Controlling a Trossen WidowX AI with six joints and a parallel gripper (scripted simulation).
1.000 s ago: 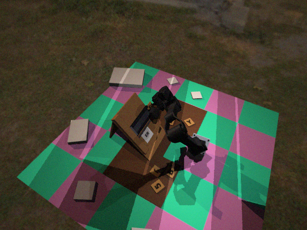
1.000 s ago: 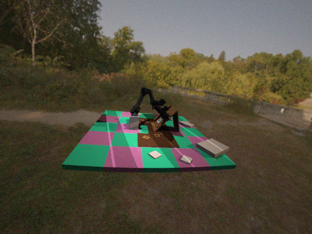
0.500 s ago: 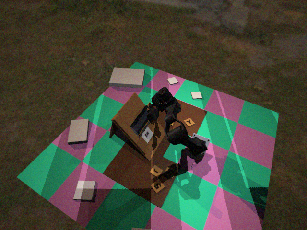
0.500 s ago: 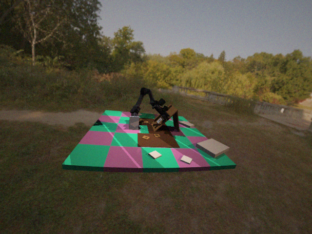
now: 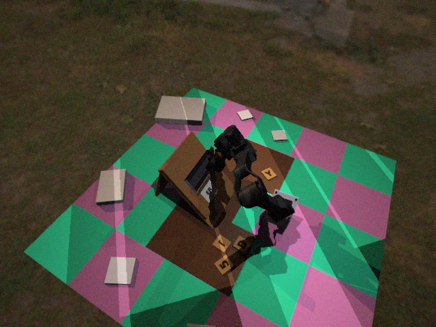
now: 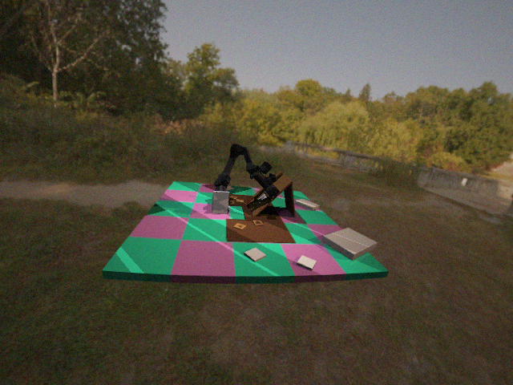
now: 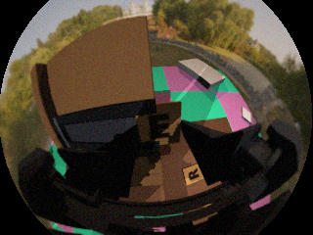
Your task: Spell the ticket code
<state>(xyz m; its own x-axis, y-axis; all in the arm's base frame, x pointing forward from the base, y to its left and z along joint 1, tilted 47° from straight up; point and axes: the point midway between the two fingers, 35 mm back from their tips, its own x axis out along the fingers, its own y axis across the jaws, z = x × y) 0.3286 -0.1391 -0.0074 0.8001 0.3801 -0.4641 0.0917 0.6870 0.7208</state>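
My gripper [image 7: 159, 125] is shut on the E tile [image 7: 158, 117], holding it upright beside the right end of the board's dark rail [image 7: 100, 131] [image 5: 197, 177]. Shadow covers part of the tile; whether it touches the rail is unclear. No tile shows in the visible part of the rail. The tilted brown board [image 5: 181, 156] [image 7: 103, 64] bears a white ticket [image 5: 208, 191]; "ER" shows, and the arm may hide more. The R tile [image 7: 194, 174] and Y tile [image 5: 269, 173] lie flat. The J tile [image 5: 221, 243], S-like tile [image 5: 223, 264] and shadowed B-like tile [image 5: 240, 242] lie together.
Large pale blocks [image 5: 180, 110] [image 5: 111, 185] [image 5: 120, 270] stand around the board's far side and left. Two thin pale pieces [image 5: 244, 114] [image 5: 278, 135] lie near the counter's back edge. The arm arches from its base [image 5: 279, 207] over the brown mat [image 5: 186, 239].
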